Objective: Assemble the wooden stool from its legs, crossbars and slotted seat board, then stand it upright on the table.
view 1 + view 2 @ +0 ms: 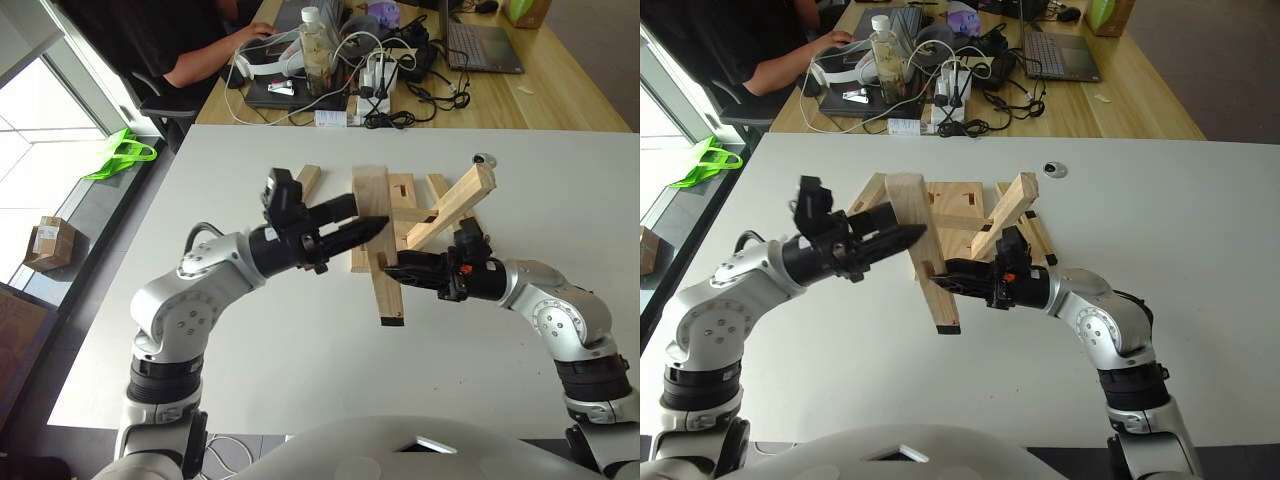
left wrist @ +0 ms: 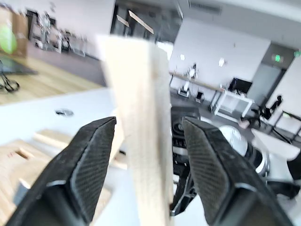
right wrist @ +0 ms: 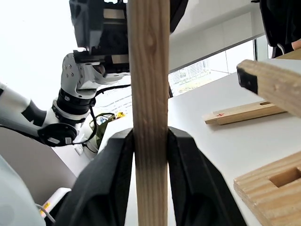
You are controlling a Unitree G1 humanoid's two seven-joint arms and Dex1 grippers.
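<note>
The white surface (image 1: 250,350) takes up most of the head view, with a cluttered wooden desk (image 1: 560,100) behind it along the top edge. At upper centre the slotted seat board (image 1: 952,200) lies flat on the surface. A tilted leg (image 1: 455,200) leans across the board, its higher end toward the upper right of the frame. Just left of the board a shorter flat leg (image 1: 308,180) rests on the surface. A long wooden leg (image 1: 380,270) runs from upper centre down toward the middle of the frame, in front of the board. The right end effector (image 3: 150,134) comes in from the right and has its two fingers (image 3: 117,179) clamped tight on the lower part of this leg, pads flat against opposite faces. The left end effector (image 2: 149,122) comes in from the left at the leg's upper part. Its fingers (image 2: 91,165) are spread wider than the wood, one on each side, not gripping it.
</note>
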